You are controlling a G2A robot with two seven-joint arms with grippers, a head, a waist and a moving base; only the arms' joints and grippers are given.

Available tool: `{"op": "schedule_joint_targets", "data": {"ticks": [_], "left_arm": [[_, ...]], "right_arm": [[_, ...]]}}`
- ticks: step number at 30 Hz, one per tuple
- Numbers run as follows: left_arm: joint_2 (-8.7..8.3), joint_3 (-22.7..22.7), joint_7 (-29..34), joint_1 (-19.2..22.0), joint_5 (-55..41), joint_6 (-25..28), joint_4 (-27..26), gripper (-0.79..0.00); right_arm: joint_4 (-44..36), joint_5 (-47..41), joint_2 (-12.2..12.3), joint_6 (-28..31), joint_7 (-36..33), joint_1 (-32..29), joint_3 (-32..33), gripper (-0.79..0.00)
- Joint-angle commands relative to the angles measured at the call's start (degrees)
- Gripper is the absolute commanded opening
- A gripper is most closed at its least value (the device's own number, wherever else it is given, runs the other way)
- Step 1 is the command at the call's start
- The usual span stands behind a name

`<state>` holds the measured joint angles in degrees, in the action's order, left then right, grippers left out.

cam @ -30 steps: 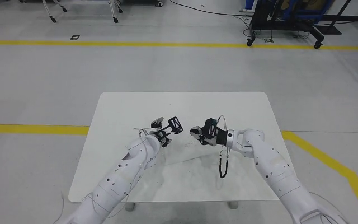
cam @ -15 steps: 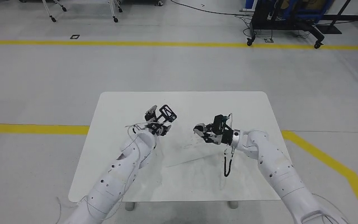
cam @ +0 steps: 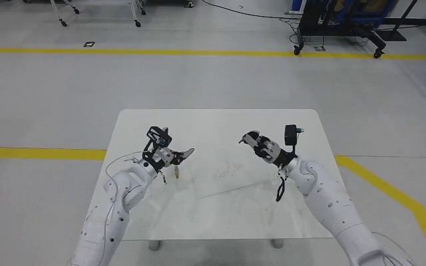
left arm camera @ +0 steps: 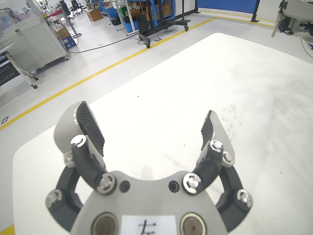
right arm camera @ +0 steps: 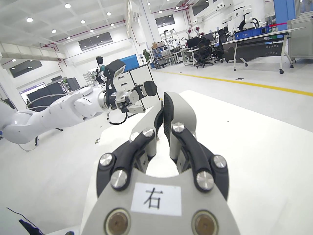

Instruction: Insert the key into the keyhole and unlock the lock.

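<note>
Left pincer (left arm camera: 146, 113) hangs wide open and empty over the left half of the desk (cam: 219, 213). Right pincer (right arm camera: 163, 103), over the desk's right half, has its pads pressed together; I cannot tell whether the key sits between them.

robotics lab — blue shelving (left arm camera: 159, 3), floor tape (cam: 200, 52), workbenches (right arm camera: 254, 39)

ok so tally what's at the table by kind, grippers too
white rectangular table: 1
grey two-finger grippers: 2 (left gripper open, right gripper shut)
total: 3
</note>
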<state>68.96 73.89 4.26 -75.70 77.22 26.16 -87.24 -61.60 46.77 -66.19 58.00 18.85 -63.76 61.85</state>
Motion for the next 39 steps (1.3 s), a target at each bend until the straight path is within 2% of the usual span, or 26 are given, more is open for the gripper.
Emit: {"op": "schedule_joint_targets", "data": {"ticks": [1, 3, 5, 8, 10, 14, 17, 20, 23, 24, 26, 28, 30, 35, 39], "left_arm": [[0.00, 0.0, 0.0, 0.0, 0.0, 0.0, 0.0, 0.000], [0.16, 0.2, -3.8, -0.2, -4.7, 2.2, 0.8, 0.000], [0.18, 0.9, -9.4, 0.5, -12.1, 9.5, 4.2, 0.000], [0.23, 0.5, -15.5, 4.4, -29.2, 31.8, 15.7, 0.000], [0.31, -4.4, -12.7, 8.3, -38.5, 31.8, 19.5, 0.000], [-0.76, -12.5, -4.1, 12.8, -52.9, 31.8, 21.1, 0.000], [-1.76, -15.8, 1.6, 15.3, -57.6, 31.8, 21.9, 0.000], [-2.40, -18.1, 3.6, 16.8, -59.5, 31.8, 21.5, 0.000], [-3.02, -20.1, 4.2, 17.5, -61.5, 31.8, 20.7, -0.120], [-3.24, -20.8, 4.6, 17.7, -62.3, 31.8, 20.7, -0.237], [-3.62, -21.9, 5.2, 18.2, -63.1, 31.8, 20.8, -0.277], [-3.94, -22.8, 5.1, 18.7, -62.5, 31.8, 20.8, -0.400], [-4.26, -23.5, 4.0, 19.1, -60.9, 31.8, 20.7, -0.422], [-4.86, -25.7, -0.4, 19.6, -57.6, 31.8, 20.9, -0.406], [-5.16, -28.4, -2.8, 20.4, -57.5, 31.8, 21.5, -0.468]], "right_arm": [[0.0, -0.1, 0.0, 0.0, 0.0, 0.0, 0.0, -0.785], [-1.0, -1.6, -0.1, 0.0, 0.3, -0.4, -0.3, -0.785], [-1.1, -6.2, -0.4, 0.0, -0.1, -0.7, -1.3, -0.785], [0.3, -16.5, -1.2, 0.0, -3.4, 0.8, -5.5, -0.785], [1.9, -23.8, -1.7, 0.0, -6.6, 2.1, -8.2, -0.785], [3.6, -39.3, -2.8, 0.0, -15.1, 4.7, -13.3, -0.785], [3.8, -48.7, -3.5, 0.0, -22.0, 6.1, -15.6, -0.785], [3.6, -55.1, -3.7, 0.0, -28.5, 7.0, -16.0, -0.785], [3.8, -59.0, -3.8, 0.0, -33.6, 7.2, -15.4, -0.785], [4.0, -60.1, -3.9, 0.0, -35.1, 7.2, -15.2, -0.785], [4.4, -61.9, -4.2, 0.0, -37.8, 7.4, -14.9, -0.785], [4.8, -63.7, -4.7, 0.0, -40.2, 7.7, -14.8, -0.785], [5.0, -66.0, -5.2, 0.0, -42.7, 7.9, -14.7, -0.785], [6.8, -68.6, -6.5, 0.0, -48.2, 8.7, -14.1, -0.785], [8.0, -66.8, -7.4, 0.0, -50.9, 9.3, -13.2, -0.785]]}}
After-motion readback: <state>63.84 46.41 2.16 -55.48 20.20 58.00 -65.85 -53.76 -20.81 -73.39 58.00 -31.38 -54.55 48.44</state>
